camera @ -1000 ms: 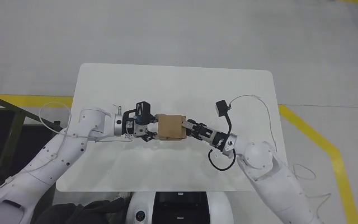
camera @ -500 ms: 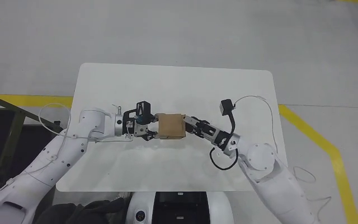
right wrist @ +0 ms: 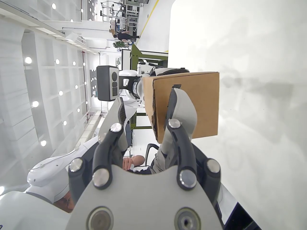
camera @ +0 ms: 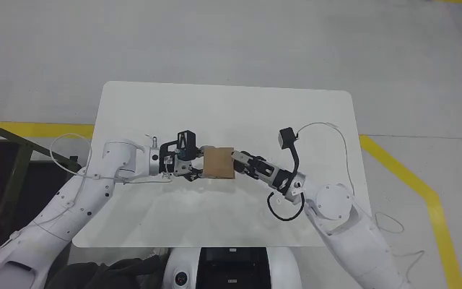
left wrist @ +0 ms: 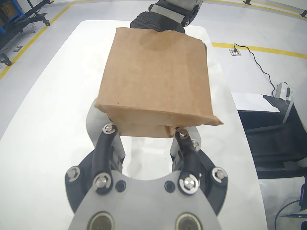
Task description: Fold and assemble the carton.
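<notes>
The carton [camera: 217, 162] is at the middle of the worktop [camera: 289, 108], straight between our two hands, both equally near, the left hand [left wrist: 145, 130] spread open around one end, the right hand [right wrist: 148, 94] open at the opposite end, one finger [right wrist: 182, 111] flat against a side.

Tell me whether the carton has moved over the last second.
No. The carton keeps its place over the table's middle; only its end at the right claw looks slightly pushed in.
</notes>
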Robot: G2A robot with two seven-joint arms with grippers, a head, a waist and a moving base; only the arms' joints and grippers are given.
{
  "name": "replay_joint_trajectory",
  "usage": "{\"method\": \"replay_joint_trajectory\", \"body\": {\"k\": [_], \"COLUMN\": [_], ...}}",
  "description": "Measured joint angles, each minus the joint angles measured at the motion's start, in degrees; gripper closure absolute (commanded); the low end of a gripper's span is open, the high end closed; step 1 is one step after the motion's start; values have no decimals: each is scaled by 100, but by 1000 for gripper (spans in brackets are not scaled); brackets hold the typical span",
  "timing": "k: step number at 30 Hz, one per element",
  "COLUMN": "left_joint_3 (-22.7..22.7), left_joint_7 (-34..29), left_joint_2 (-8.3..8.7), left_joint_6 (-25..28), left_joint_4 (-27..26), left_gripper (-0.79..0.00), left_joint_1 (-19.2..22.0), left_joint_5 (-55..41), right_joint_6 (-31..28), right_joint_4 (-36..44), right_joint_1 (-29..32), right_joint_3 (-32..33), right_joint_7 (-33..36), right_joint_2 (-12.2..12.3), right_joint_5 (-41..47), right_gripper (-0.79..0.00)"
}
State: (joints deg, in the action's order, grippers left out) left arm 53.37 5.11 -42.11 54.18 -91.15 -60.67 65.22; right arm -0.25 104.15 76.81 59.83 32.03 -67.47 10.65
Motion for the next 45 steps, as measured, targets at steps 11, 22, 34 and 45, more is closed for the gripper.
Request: {"method": "replay_joint_trajectory", "body": {"k": [11,22,34,45], "left_joint_3": [129,206,243,-586], "left_joint_7": [-47,-103,-286,-1219], "left_joint_2": [-52,-111,-183,-575], "left_joint_6": [59,81,84,-406], "left_joint_4": [118,135,243,770], "left_gripper": [-372,-372,-382,-437], "left_joint_1": [-20,-66,-69,462], "left_joint_5": [-78,-64,-91,-173], "right_joint_6": [-21,-147,-196,-486], "right_joint_4": [2,143,2,456], "right_joint_1": [76,254,209,890], "right_joint_3": [122,110,246,1120], "right_joint_7": [-66,130,-44,-287], "right_joint_2": [6,20,18,154], "right_joint_5": [-5,14,-19,-152], "right_gripper": [-385,-382,-403,-628]}}
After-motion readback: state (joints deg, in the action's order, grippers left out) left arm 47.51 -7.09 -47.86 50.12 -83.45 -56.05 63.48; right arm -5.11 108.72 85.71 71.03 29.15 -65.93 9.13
